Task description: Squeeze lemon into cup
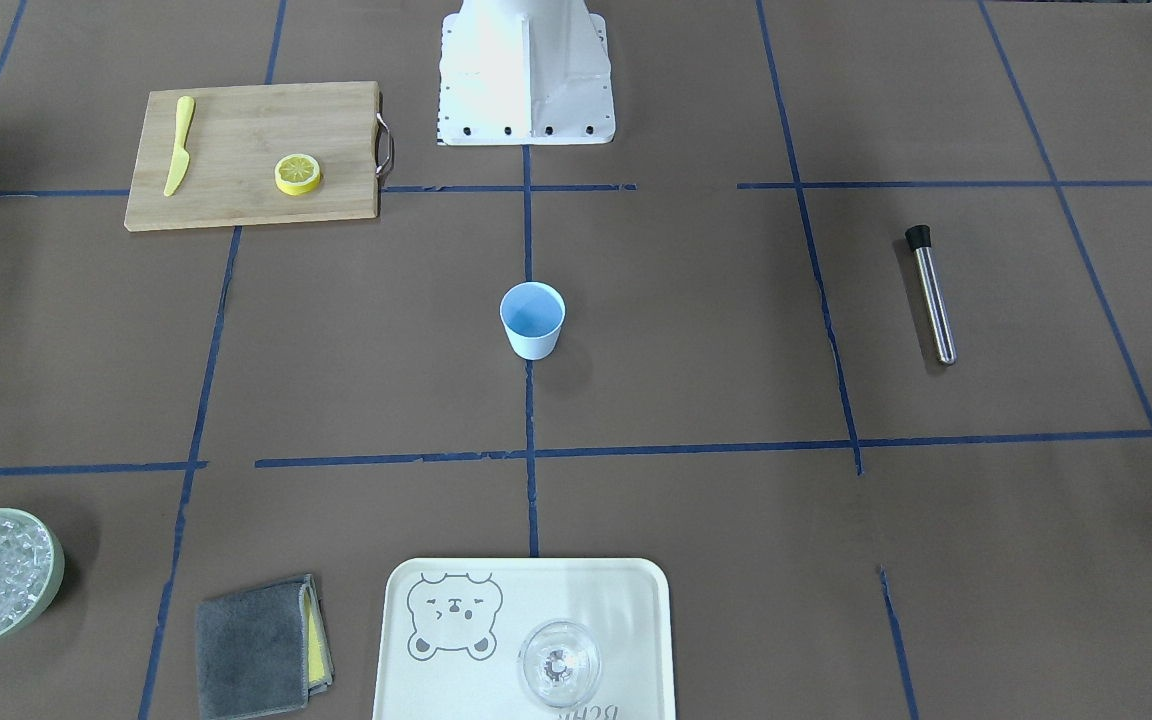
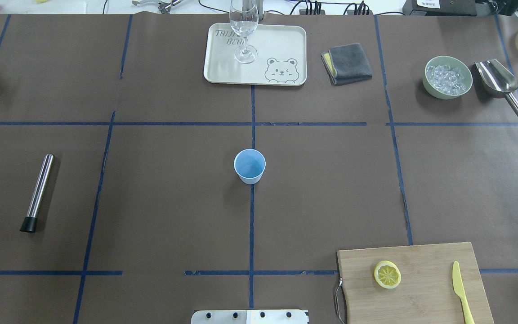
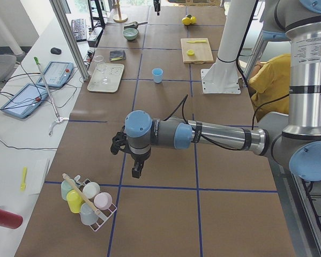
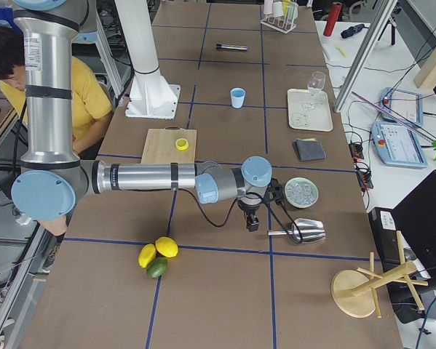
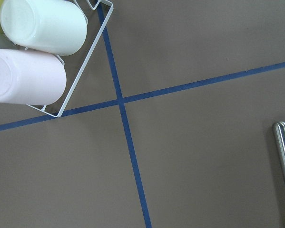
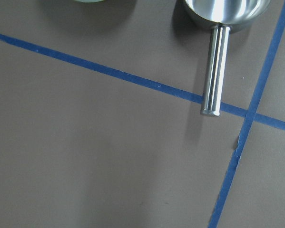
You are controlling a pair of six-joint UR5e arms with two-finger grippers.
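Brown paper covers the tabletop, where the lemon on its board looks light, squashy and slick, best pinched across the rim; whether the left hand or right hand is spread, I cannot tell.

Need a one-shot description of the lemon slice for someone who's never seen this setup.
Find the bamboo cutting board with the metal handle, close in on the robot's right. Two yellow things lie on it: the lemon is the round slice with a pale segmented face, nearer the handle, lying apart from the long thin knife.
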